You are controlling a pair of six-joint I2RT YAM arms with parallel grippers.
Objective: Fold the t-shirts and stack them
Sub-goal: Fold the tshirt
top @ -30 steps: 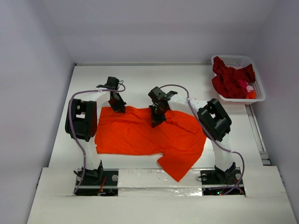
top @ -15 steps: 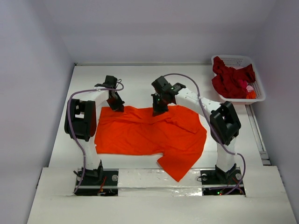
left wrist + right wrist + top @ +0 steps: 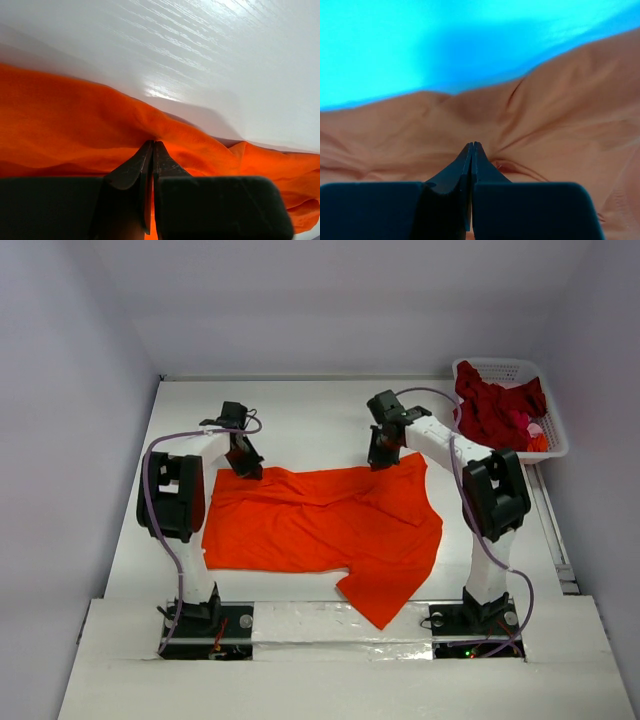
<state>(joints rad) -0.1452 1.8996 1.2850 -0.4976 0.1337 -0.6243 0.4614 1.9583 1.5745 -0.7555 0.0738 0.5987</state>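
Overhead, a white table (image 3: pixel 300 410) fills the floor of a booth closed in by pale grey walls (image 3: pixel 70 390) at 9, 12 and 3 o'clock. At its middle, running toward 6 o'clock, lies the orange t-shirt (image 3: pixel 320 525), spread out but wrinkled, with one flap reaching to 5 o'clock, close to the near edge. At 2 o'clock, in the far right corner, stands a white latticed basket (image 3: pixel 505 368) heaped with dark red t-shirts (image 3: pixel 495 410).

The left arm (image 3: pixel 175 490) rises from its base at 7 o'clock, bends at the elbow and reaches away to about 10 o'clock, its wrist pointing down at the cloth's far left corner. The right arm (image 3: pixel 490 495) climbs from 5 o'clock, folds at a high elbow and stretches inward and away to about 1 o'clock, ending at the cloth's far right corner, near the basket but apart from it.

The left gripper (image 3: pixel 247 468) has its jaws pressed together on the far hem of the orange t-shirt; its wrist view shows the fabric gathered into a small ridge at the fingertips, bare table beyond. The right gripper (image 3: pixel 380 460) is shut but empty, hovering just over the orange t-shirt, folds beneath its tips; that wrist view carries a cyan cast, so the table looks blue and the cloth dull.
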